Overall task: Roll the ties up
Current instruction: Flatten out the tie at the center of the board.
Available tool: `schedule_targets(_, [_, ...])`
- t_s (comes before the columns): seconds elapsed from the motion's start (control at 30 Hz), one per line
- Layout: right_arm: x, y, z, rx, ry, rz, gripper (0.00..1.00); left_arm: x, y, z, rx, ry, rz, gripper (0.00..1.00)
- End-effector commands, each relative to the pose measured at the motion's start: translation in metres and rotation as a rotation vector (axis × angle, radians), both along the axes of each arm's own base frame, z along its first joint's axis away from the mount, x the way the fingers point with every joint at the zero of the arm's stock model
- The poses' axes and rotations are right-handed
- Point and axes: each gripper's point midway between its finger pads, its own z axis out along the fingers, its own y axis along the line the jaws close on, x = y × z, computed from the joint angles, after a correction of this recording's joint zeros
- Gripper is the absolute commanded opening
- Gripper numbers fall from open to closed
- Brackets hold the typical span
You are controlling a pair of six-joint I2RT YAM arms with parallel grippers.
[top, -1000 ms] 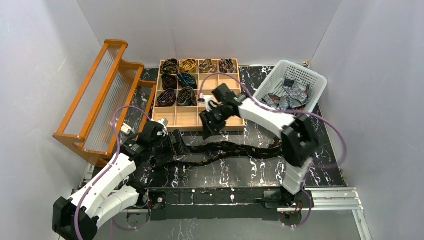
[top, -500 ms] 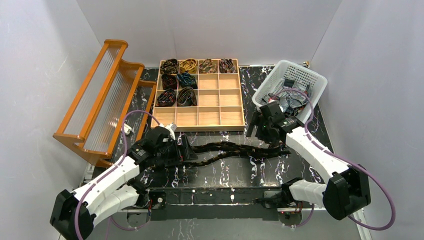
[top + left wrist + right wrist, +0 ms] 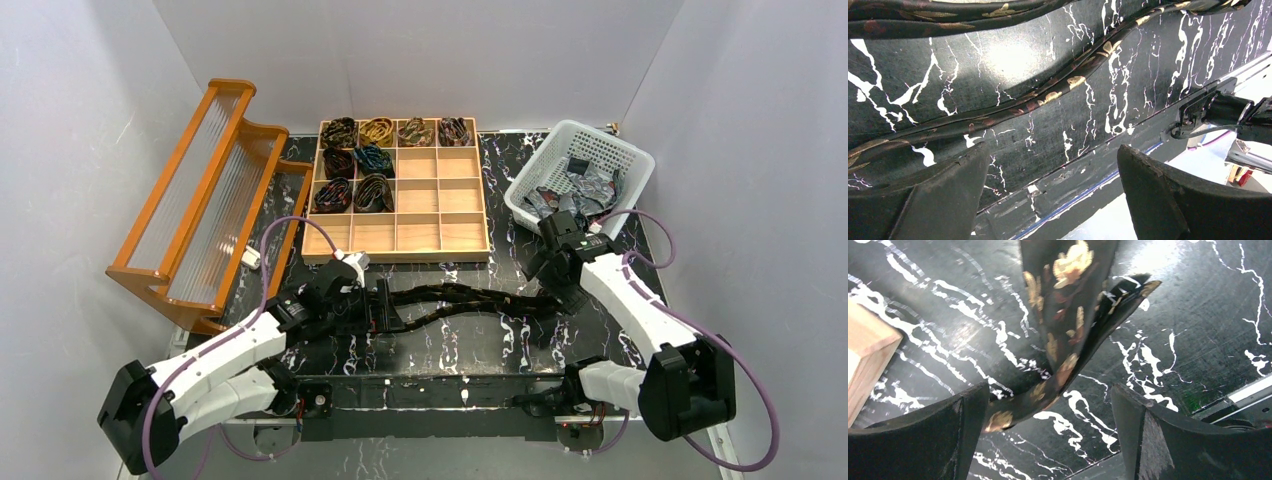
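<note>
The black white-veined tabletop [image 3: 480, 345] is carrying everything. An orange wooden rack [image 3: 190, 200] is standing along its left edge. At the far middle a wooden compartment tray [image 3: 400, 258] is sitting, and a white basket [image 3: 600, 150] is resting at the far right.

The left arm [image 3: 230, 350] is reaching in from the near left and the right arm [image 3: 630, 310] from the near right. Both are stooping low over the tabletop.

A long dark tie [image 3: 460, 298] with gold flecks is lying loose between them, just near of the tray. It is running left to right in two wavy strands.

The left jaws are standing wide apart at its left end, gripping nothing. In the left wrist view the strands [image 3: 1058, 90] are passing just beyond the fingertips. The right jaws are also spread wide, straddling the tie's right end [image 3: 1068, 340], which is lying partly curled on the tabletop, unpinched.

Eight rolled ties [image 3: 375, 160] are filling the tray's far left compartments, one apiece. Loose grey-silver ties [image 3: 575, 195] are heaped in the basket.
</note>
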Motion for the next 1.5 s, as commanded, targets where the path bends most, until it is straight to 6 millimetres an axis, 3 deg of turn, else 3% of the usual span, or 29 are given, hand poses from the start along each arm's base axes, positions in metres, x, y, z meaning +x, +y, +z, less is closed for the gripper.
schedule_targets(0.0, [-0.005, -0.014, -0.02, -0.041, 0.054, -0.115, 0.99, 0.005, 0.002, 0.007, 0.001, -0.058, -0.002, 0.95])
schedule_targets(0.27, [-0.005, -0.017, -0.042, -0.055, 0.07, -0.15, 0.99, 0.0, 0.006, 0.0, 0.01, -0.038, 0.004, 0.95])
schedule_targets(0.4, [0.0, -0.021, -0.049, -0.084, 0.063, -0.148, 0.9, -0.001, 0.005, -0.001, 0.015, -0.034, -0.006, 0.95])
schedule_targets(0.53, [0.002, -0.03, -0.051, -0.147, 0.081, -0.154, 0.69, -0.001, 0.006, -0.001, 0.023, -0.03, -0.014, 0.95])
schedule_targets(0.6, [0.0, -0.039, -0.052, -0.2, 0.09, -0.161, 0.64, -0.002, 0.006, -0.002, 0.025, -0.03, -0.014, 0.95])
schedule_targets(0.7, [-0.009, -0.052, -0.05, -0.275, 0.127, -0.157, 0.45, -0.003, 0.008, -0.003, 0.032, -0.032, -0.024, 0.95])
schedule_targets(0.77, [-0.014, -0.059, -0.051, -0.319, 0.153, -0.135, 0.27, -0.004, 0.009, -0.005, 0.04, -0.031, -0.038, 0.95])
schedule_targets(0.83, [-0.019, -0.068, -0.045, -0.373, 0.181, -0.11, 0.14, -0.006, 0.009, -0.006, 0.046, -0.031, -0.057, 0.95])
schedule_targets(0.9, [-0.027, -0.077, -0.034, -0.424, 0.208, -0.154, 0.1, -0.008, 0.008, -0.006, 0.047, -0.024, -0.075, 0.95])
schedule_targets(0.97, [-0.023, -0.071, -0.025, -0.398, 0.207, -0.145, 0.01, -0.011, 0.006, -0.006, 0.041, -0.012, -0.096, 0.96])
schedule_targets(1.1, [-0.022, -0.069, -0.004, -0.41, 0.276, -0.087, 0.01, -0.019, 0.002, -0.004, 0.026, 0.008, -0.156, 0.96])
schedule_targets(1.2, [-0.042, -0.079, 0.012, -0.499, 0.437, -0.062, 0.01, -0.022, -0.002, -0.003, 0.007, 0.02, -0.182, 0.96])
schedule_targets(1.3, [-0.054, -0.075, 0.004, -0.477, 0.568, 0.038, 0.01, -0.024, -0.004, -0.005, 0.0, 0.034, -0.196, 0.96])
schedule_targets(1.37, [-0.048, -0.063, 0.005, -0.423, 0.597, 0.085, 0.01, -0.027, -0.007, -0.008, -0.014, 0.048, -0.213, 0.96])
schedule_targets(1.47, [-0.044, -0.065, 0.002, -0.443, 0.637, 0.133, 0.01, -0.03, -0.012, -0.008, -0.043, 0.058, -0.235, 0.96])
